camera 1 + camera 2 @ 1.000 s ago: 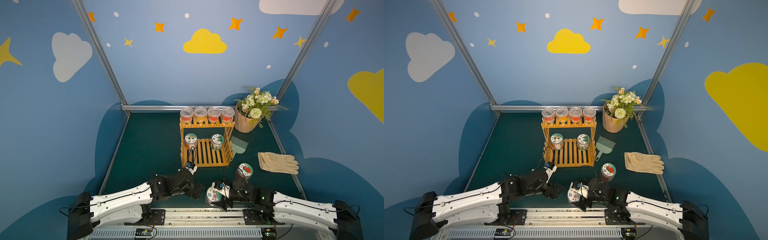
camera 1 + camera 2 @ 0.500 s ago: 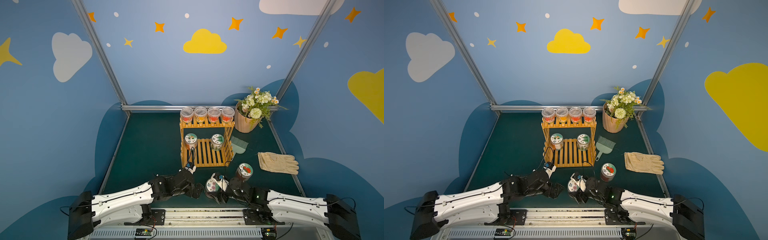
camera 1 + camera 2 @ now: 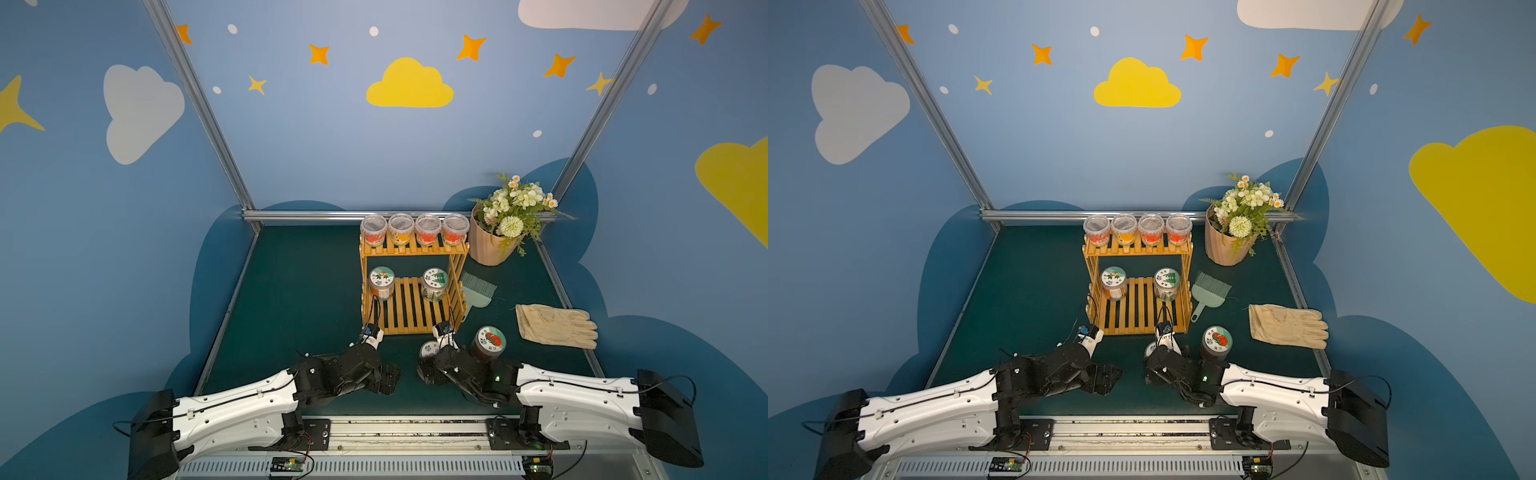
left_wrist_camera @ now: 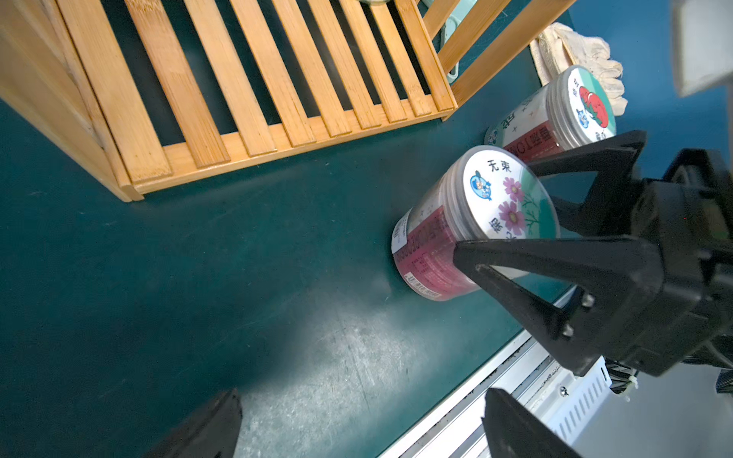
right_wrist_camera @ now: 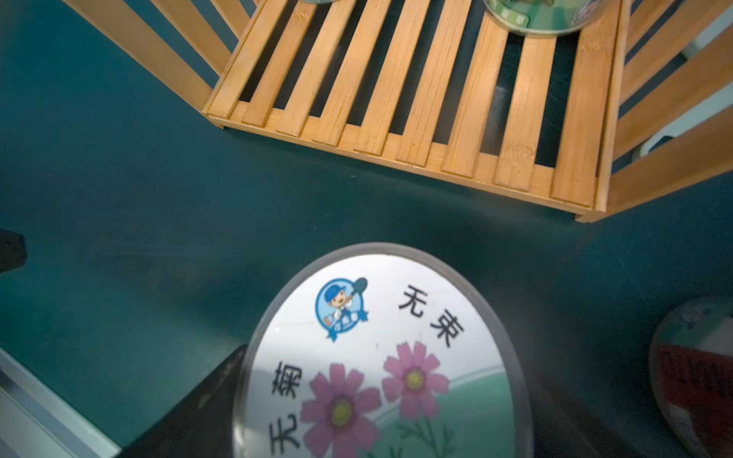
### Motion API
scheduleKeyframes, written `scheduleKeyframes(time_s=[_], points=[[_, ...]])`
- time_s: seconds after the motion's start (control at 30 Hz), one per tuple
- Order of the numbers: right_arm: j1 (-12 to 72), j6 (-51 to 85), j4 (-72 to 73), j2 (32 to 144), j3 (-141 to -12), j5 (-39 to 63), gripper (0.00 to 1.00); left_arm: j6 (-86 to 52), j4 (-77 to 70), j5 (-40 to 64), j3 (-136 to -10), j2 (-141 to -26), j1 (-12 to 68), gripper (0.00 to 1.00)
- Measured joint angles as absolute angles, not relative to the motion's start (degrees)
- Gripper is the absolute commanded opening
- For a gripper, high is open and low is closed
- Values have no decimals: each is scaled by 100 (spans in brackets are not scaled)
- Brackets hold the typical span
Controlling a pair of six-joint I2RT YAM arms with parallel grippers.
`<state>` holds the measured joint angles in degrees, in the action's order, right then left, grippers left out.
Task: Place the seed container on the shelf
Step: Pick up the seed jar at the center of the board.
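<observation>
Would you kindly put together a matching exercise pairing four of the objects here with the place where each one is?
Things:
1. flower-lid seed container
2. tomato-lid jar
3. glove
4. clear cups

Places:
a. in a row on the top tier of the shelf
b. lying flat on the mat
c. held in the right gripper
d. standing upright on the mat

Pairs: 1-c, 2-d, 3-b, 4-a
</observation>
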<state>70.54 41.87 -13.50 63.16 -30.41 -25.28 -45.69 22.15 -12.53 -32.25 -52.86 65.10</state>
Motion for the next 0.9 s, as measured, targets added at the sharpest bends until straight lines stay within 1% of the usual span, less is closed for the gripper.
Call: scheduleKeyframes(time_s=[0.03,0.07,0.2,0.33,0.5,0.6,0.9], points=[[7057,4200,-1424,6316,-3070,-2464,97,-4567,2198,-1251,-3223,-5295,6510,100],[7061,4198,-1487,6313,-3096,-2403,98,-4563,2169,-1247,-3225,-5315,6510,100],[6997,3841,-1706,6169,-3131,-2023,98,-4493,2073,-1208,-3260,-5487,6506,100],[6790,3203,-1885,5623,-3129,-1614,98,-4344,2008,-1105,-3406,-5701,6501,100],[6298,2611,-1997,5063,-3116,-1138,98,-4217,1916,-1015,-3577,-5876,6501,100],[6145,2432,-2045,5094,-3116,-969,98,-4176,1824,-961,-3579,-5935,6499,100],[6128,2189,-2080,5448,-3116,-504,98,-4158,1402,-764,-3579,-6326,6499,100]])
